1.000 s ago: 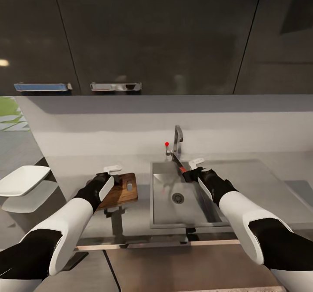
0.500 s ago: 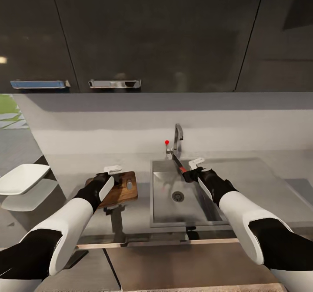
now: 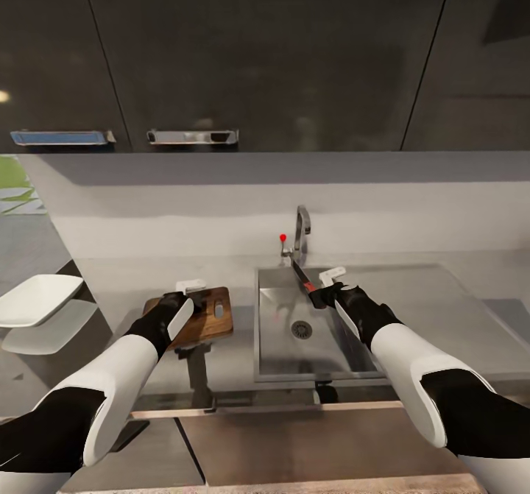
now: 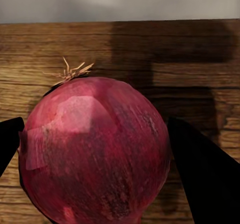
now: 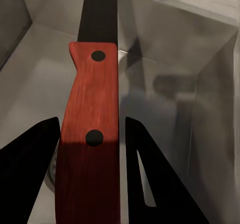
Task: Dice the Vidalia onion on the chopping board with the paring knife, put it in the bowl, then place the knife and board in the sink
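The left pincer (image 3: 179, 308) is positioned above the chopping board (image 3: 210, 316), which lies flat on the bench (image 3: 471, 310) just beside the left rim of the sink (image 3: 276, 347). In the left wrist view, the pincer's two dark fingers (image 4: 200, 174) bracket the Vidalia onion (image 4: 95, 151) on either side; the onion is a red-purple bulb with dry root fibres on top, and the wooden board surface (image 4: 190, 58) lies behind it. Both fingers touch the onion, so the left pincer is clenched on it. The right pincer (image 3: 322, 297) is clenched on the paring knife (image 3: 303, 279) over the sink basin. In the right wrist view, the red handle (image 5: 90, 134) with two dark rivets sits between the fingers (image 5: 150, 184), and the dark blade extends away over the steel basin wall (image 5: 200, 58). The bowl (image 3: 37, 299) rests on the countertop at the far left, well apart from the board. The chrome tap (image 3: 300, 233) stands behind the sink.
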{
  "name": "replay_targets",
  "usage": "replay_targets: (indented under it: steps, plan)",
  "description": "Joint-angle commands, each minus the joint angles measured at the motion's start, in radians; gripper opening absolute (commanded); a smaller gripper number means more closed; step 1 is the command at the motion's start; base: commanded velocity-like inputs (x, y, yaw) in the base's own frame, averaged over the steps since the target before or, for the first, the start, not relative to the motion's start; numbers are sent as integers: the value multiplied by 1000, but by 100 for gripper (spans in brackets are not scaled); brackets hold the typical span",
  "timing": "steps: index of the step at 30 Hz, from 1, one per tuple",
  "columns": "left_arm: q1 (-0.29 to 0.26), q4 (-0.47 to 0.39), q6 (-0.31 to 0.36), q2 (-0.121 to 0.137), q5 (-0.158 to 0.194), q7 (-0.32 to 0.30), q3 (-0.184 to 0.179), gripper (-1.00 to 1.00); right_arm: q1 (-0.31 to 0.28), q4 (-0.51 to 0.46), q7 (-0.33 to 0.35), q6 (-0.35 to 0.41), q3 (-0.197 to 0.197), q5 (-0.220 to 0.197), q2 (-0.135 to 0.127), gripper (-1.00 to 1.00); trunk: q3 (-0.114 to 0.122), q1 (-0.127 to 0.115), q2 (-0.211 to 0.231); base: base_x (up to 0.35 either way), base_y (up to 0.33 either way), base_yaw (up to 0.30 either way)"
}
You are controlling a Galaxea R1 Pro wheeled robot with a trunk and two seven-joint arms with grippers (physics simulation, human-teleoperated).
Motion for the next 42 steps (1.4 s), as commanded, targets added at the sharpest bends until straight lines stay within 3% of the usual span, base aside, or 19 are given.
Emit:
replay_targets:
  steps: [1,16,28,29,42]
  plan:
    - [0,0,5,1,14,9,-6,-100,-1,-2,4,5,0,11,0,-100,-4,1,-2,0,0,0]
    - [0,0,5,1,14,9,-6,-100,-1,-2,4,6,1,10,2,-100,-23,1,-2,0,0,0]
    - [0,-1,8,1,16,9,-6,-100,-1,-2,4,7,1,10,10,-100,-25,1,-2,0,0,0]
    - [0,-1,8,1,16,9,-6,100,-1,-2,4,7,2,10,10,-100,-25,1,-2,0,0,0]
    - [0,-3,10,1,16,8,-6,100,-1,-2,4,6,1,10,10,-100,-25,1,-2,0,0,0]
